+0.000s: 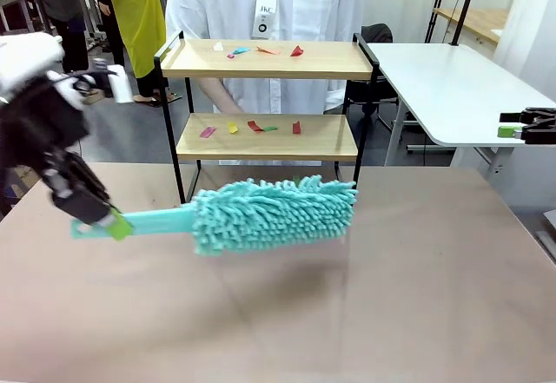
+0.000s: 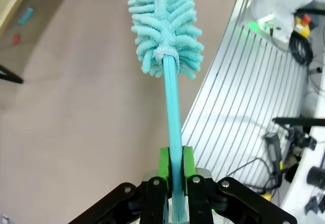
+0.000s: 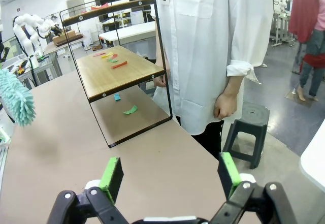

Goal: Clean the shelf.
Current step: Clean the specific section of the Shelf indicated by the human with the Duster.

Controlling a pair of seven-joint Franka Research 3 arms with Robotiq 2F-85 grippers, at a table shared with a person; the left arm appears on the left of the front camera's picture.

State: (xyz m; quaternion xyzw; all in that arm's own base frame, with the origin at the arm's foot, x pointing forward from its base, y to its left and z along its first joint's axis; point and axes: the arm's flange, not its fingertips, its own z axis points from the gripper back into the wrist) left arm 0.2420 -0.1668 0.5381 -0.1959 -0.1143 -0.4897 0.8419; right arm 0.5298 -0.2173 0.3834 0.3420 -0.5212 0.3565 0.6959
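Nearest to us, over the brown table (image 1: 408, 305), we see the left gripper (image 1: 102, 220) with its jaws clamped on the flat handle of a teal duster (image 1: 274, 214). In the left wrist view, the green pads (image 2: 163, 163) press both sides of that handle, and the fluffy head points away from the gripper above the table. From the front, we see the duster held nearly level, clear of the tabletop, with its head toward the middle and in front of the shelf (image 1: 330, 60). At the right edge we find the right gripper (image 1: 521, 128); its own camera shows its jaws wide apart with nothing between them. Farther off, the shelf stands at the table's far edge, and we count coloured scraps (image 1: 253, 126) on both wooden boards. Behind it stands a person in a white shirt (image 1: 304, 9).
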